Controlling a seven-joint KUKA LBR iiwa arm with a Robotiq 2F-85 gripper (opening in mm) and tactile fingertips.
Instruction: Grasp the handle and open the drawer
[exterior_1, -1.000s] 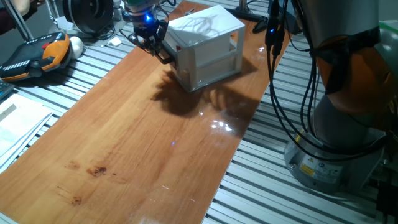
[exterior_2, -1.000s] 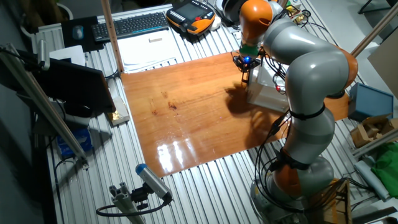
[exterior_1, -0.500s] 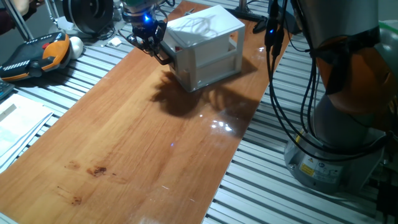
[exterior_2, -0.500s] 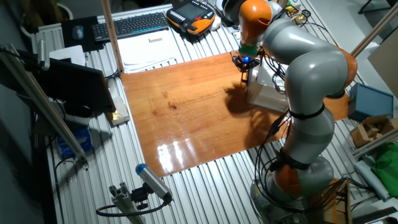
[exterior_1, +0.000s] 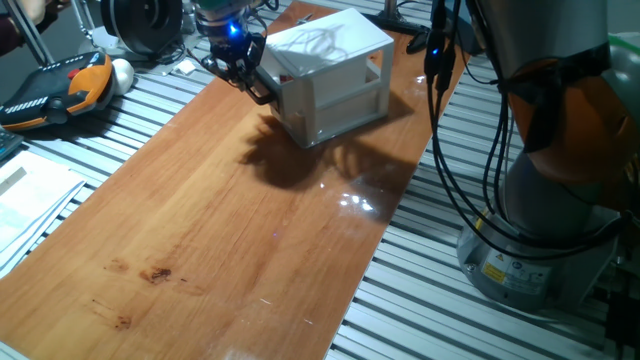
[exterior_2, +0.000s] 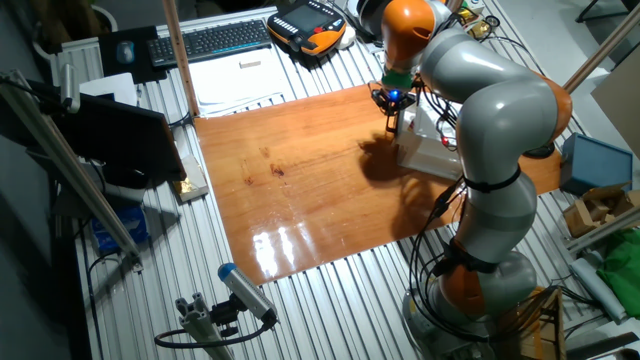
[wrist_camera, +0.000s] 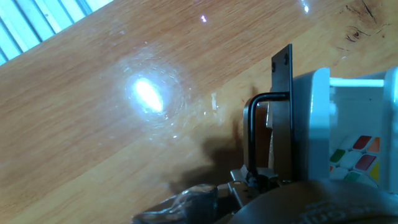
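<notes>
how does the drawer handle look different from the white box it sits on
The handle is a thin black bent bar; the box is a white block with slotted sides. The handle is far smaller than the box. The handle stands out from the front, with the gripper at it; the box rests flat on the wooden table.

A large grey and orange robot arm (exterior_2: 490, 130) reaches over a wooden table (exterior_2: 300, 170). Its gripper (exterior_2: 391, 108), lit blue, hangs at the left face of a white box (exterior_2: 432, 150) near the table's far right.
</notes>
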